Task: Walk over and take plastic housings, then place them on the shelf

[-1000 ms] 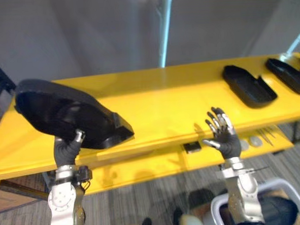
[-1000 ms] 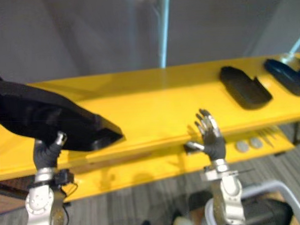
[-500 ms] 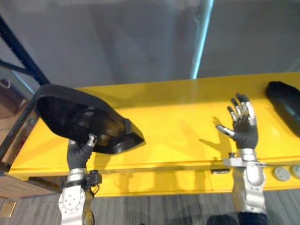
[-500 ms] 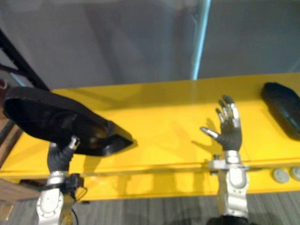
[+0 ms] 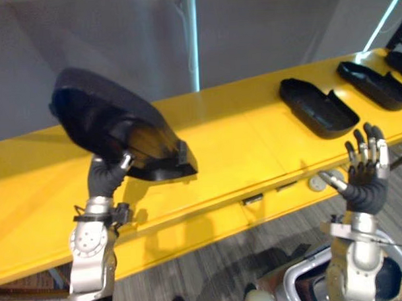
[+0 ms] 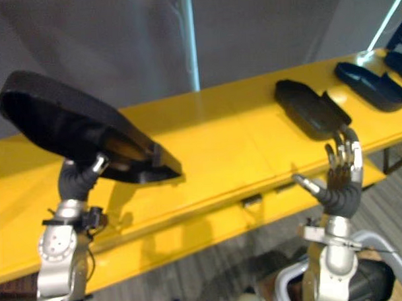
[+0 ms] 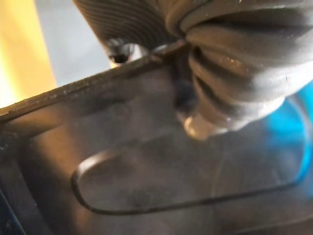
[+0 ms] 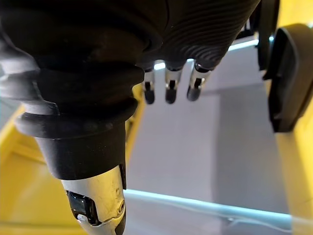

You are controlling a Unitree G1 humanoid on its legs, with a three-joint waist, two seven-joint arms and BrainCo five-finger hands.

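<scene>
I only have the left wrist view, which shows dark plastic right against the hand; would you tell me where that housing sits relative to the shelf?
Observer: The left hand holds the black housing tilted over the yellow shelf, rounded end raised. Its low end does not touch.
Operator: Thank you. Is the other hand busy?
Observer: No, the right hand is open and empty, raised in front of the shelf's front edge.
Operator: Is anything lying on the shelf?
Observer: Yes, three more black housings lie toward its right end, one nearer the middle and two others beyond it.
</scene>
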